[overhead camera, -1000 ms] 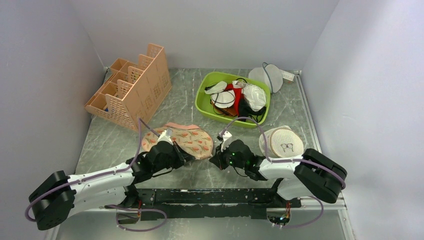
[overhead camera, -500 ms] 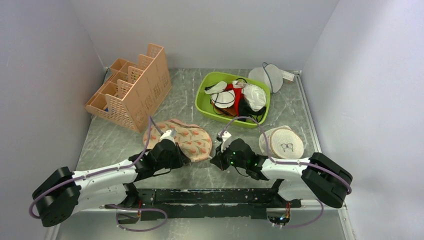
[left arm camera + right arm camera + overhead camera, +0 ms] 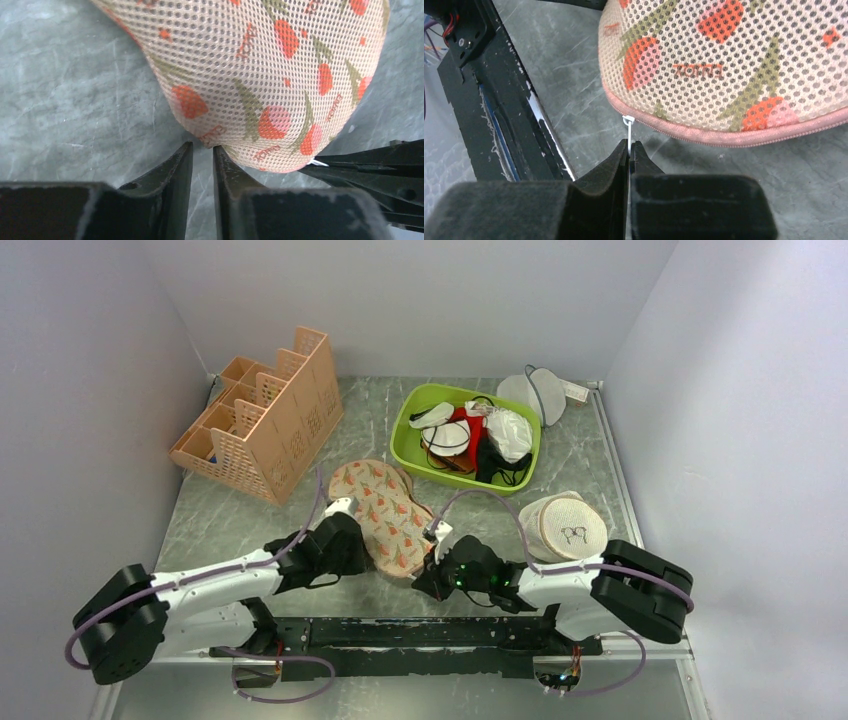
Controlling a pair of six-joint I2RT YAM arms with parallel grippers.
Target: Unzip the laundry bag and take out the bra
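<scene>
The laundry bag (image 3: pixel 385 518) looked soft and light; my right claw (image 3: pixel 629 148) pinched its zip tab (image 3: pixel 628 127), my left claw (image 3: pixel 202 150) slightly parted at its edge.

The table (image 3: pixel 370 430) is grey and marbled, veined with paler streaks (stone in pattern, at least). Three plain, pale grey walls box it in: the back wall (image 3: pixel 420 300), left wall (image 3: pixel 70 390) and right wall (image 3: pixel 740 390). The light is even and soft, with only faint shadows. A metal strip (image 3: pixel 620 480) runs along the table's right edge and a black rail (image 3: pixel 420 632) along its near edge. A peach slotted rack (image 3: pixel 265 420) stands back left, and a green tray (image 3: pixel 405 435) sits right of it.
</scene>
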